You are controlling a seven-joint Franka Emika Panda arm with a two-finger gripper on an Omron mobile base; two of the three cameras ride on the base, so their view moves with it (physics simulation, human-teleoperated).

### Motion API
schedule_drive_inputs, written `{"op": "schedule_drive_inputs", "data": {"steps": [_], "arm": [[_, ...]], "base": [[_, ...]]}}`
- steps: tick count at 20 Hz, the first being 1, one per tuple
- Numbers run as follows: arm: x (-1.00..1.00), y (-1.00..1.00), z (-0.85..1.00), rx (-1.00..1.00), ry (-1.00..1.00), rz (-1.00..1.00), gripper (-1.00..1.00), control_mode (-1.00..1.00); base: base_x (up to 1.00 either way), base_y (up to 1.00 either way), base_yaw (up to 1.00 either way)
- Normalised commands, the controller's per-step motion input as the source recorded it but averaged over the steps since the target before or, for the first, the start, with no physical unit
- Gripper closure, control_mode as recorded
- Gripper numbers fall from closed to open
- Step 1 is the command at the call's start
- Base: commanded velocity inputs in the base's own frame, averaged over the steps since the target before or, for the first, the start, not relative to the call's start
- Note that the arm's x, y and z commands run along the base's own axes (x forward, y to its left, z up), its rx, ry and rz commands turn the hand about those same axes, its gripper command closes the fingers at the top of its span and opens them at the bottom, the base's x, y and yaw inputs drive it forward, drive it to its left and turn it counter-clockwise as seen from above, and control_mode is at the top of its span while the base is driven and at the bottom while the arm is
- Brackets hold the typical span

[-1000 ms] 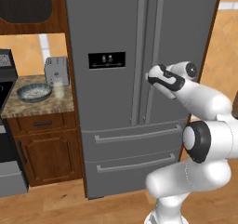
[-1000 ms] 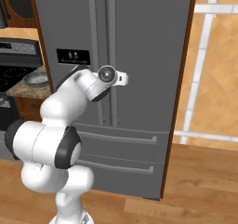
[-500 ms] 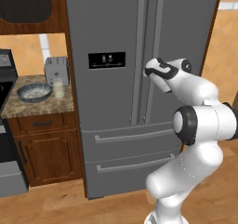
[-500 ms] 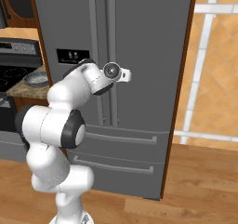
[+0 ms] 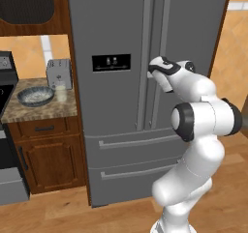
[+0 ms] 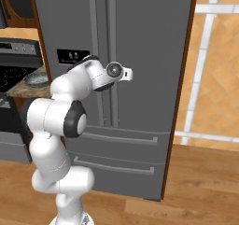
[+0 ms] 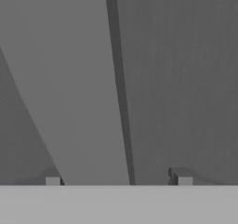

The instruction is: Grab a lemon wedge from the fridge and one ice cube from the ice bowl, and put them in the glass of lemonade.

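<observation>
- The white arm stands in front of the fridge [image 5: 121,96], folded up with its dark elbow joint at the right of the left base view, and the hand is pushed forward to the vertical handles at mid height.
- The gripper [image 7: 118,177] is right at the fridge front; in the hand view its two finger tips are apart, one at the lower left and one at the lower right, and a grey handle bar runs between them.
- I cannot tell if the tips touch this bar or only stand around it, so the grip itself is not clear to me.
- In the right base view the hand sits at the centre of the frame, against the two long handles of the fridge doors.
- Both fridge doors are closed, and the two drawers under them are closed too.
- The ice bowl [image 5: 35,96] stands on the stone counter [image 5: 46,112] at the left of the left base view; its inside looks speckled and whitish.
- The glass of lemonade [image 5: 61,93] stands just beside the bowl, to its right, with pale liquid in it.
- The toaster [image 5: 59,74] is behind the glass, near the wall.
</observation>
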Motion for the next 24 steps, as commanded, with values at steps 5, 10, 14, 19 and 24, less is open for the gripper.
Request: {"op": "schedule_drive_inputs", "data": {"steps": [5,10,14,19,24], "arm": [[0.00,0.00,0.00,0.00,0.00,0.00,1.00,-1.00],[-0.37,-0.35,0.25,0.01,-0.10,-0.06,1.00,-1.00],[-0.81,-0.70,0.55,0.06,-0.19,-0.19,1.00,-1.00],[-0.87,-0.63,0.91,0.05,-0.15,-0.28,1.00,-1.00],[-0.89,-0.36,1.00,0.00,-0.19,-0.29,-1.00,-1.00]], "base": [[0.00,0.00,0.00],[0.00,0.00,0.00],[0.00,0.00,0.00],[0.00,0.00,0.00],[0.00,0.00,0.00]]}}
